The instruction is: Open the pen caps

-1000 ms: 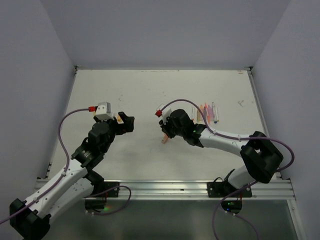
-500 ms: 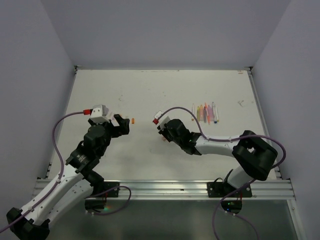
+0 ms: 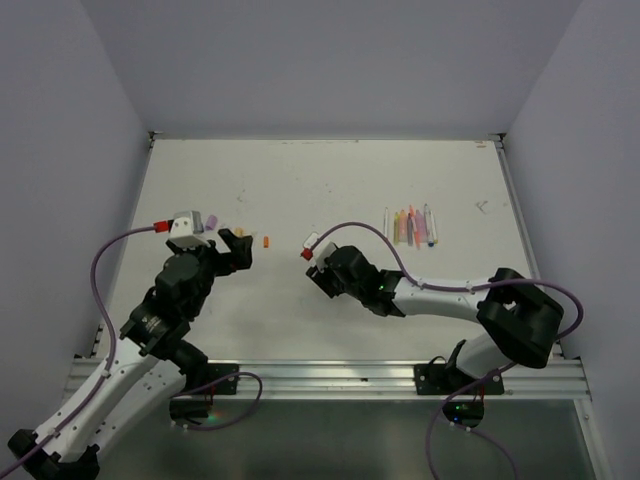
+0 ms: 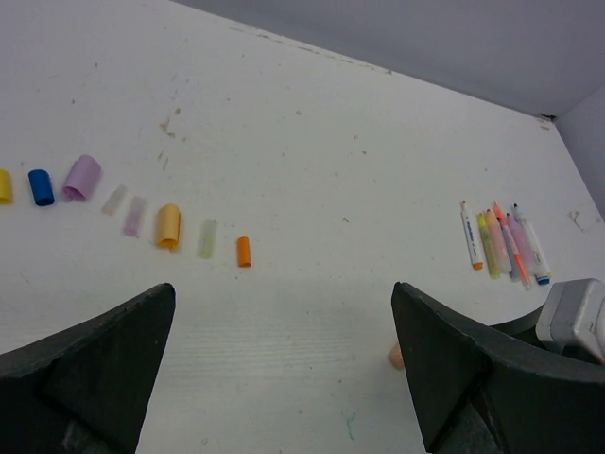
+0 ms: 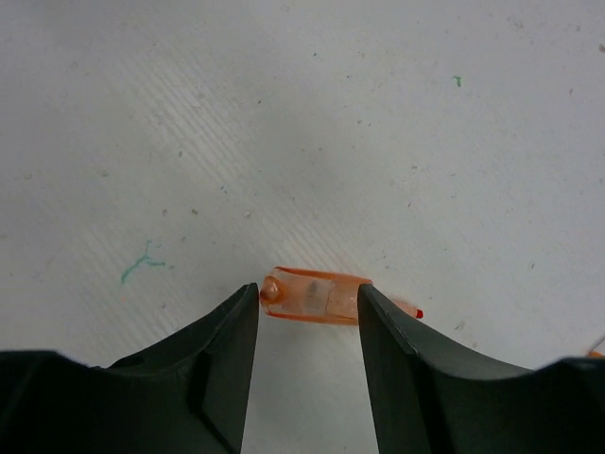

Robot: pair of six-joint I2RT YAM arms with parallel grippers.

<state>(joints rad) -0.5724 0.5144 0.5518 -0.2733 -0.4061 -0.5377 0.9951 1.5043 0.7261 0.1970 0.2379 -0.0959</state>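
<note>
**Left tool** [image 4: 284, 291]: the jaws stand at full spread with nothing between them, above the left half of the desk [image 3: 330, 180].

**Pen caps:** they lie off their pens in a slanted line on the desk ahead of the left tool. In the left wrist view, from left to right:
- yellow cap [image 4: 3, 186]
- blue cap [image 4: 41, 187]
- lilac cap [image 4: 82, 178]
- clear cap [image 4: 114, 199]
- pink cap [image 4: 134, 216]
- large orange cap [image 4: 168, 226]
- pale green cap [image 4: 207, 238]
- small orange cap [image 4: 244, 252]

**Right tool** [image 5: 307, 291]: it sits low over the middle of the desk, jaws partly apart and not clamped on anything. An orange pen [image 5: 317, 296] lies flat on the desk at the fingertips, crosswise to the gap. Its body is translucent, with a rounded end beside one finger and a red tip showing past the other.

**Row of pens** [image 4: 501, 248]: they lie side by side toward the far right of the desk, well apart from both tools. Any print on them is too small to read.
</note>
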